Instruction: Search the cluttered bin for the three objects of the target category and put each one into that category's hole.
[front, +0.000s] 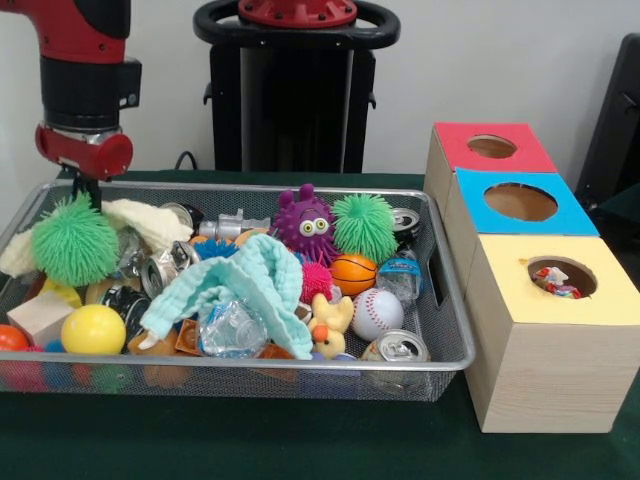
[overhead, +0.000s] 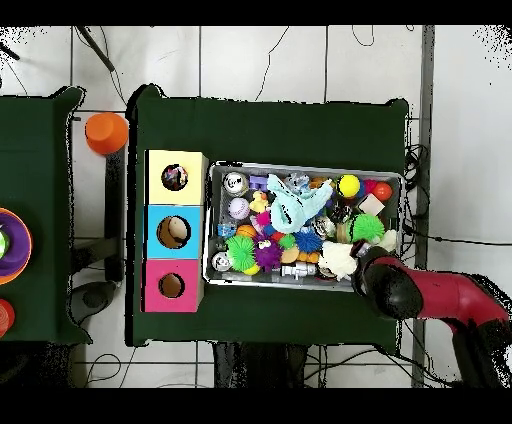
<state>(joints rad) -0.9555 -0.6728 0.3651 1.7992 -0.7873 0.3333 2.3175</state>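
Jaws state unclear, over mesh bin (front: 452, 352) corner; confetti cloth (front: 556, 281) inside yellow hole (front: 562, 276).

Close front view facing robot; high overhead; both on the bin (front: 440, 330).

Purple spiky monster (front: 305, 224), baseball (front: 376, 314), yellow ball (front: 93, 329), orange cone (overhead: 106, 132)
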